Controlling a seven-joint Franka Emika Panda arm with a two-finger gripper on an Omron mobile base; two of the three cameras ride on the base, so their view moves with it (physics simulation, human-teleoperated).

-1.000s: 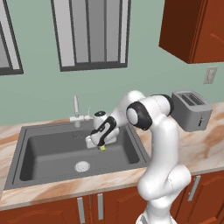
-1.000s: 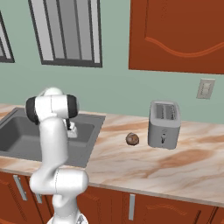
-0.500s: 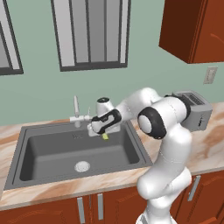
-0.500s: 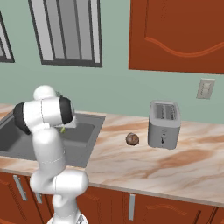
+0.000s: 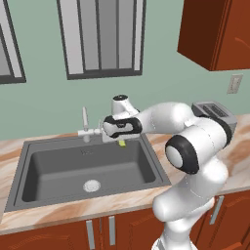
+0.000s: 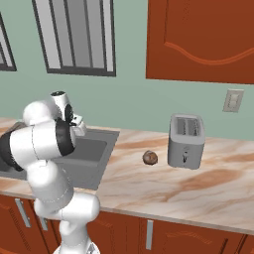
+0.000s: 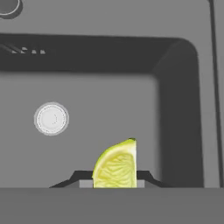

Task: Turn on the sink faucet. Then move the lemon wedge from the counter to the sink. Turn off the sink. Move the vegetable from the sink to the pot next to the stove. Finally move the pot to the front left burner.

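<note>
Spanning the lower half of the left base view, the counter (image 5: 146, 200) runs w/ its beige-orange marbled top over reddish-brown cabinets, and in the right base view it fills the mid-right of the frame. Set into it, the sink (image 5: 58, 171) takes up the lower left of the left base view: big dark grey basin, round silver drain (image 5: 91, 185) on its floor, left of centre. In the hand view the basin wall shows across the top and right, drain at mid-left. The white arm rises from lower right of the left base view and reaches over to frame centre, above the sink's back right corner. A silver toaster (image 6: 186, 141) stands centre-right in the right base view, a brown roundish lump (image 6: 150, 158) just beside it on its left. The sink faucet (image 5: 86, 126) sits behind the basin, left of centre in the left base view, near the hand. The gripper (image 5: 121, 142) hangs over the basin's back right edge, jaws nearly closed, pinching the lemon wedge (image 7: 117, 165), which shows bottom centre of the hand view, yellow-green, betw. the tips and off the sink floor.
</note>
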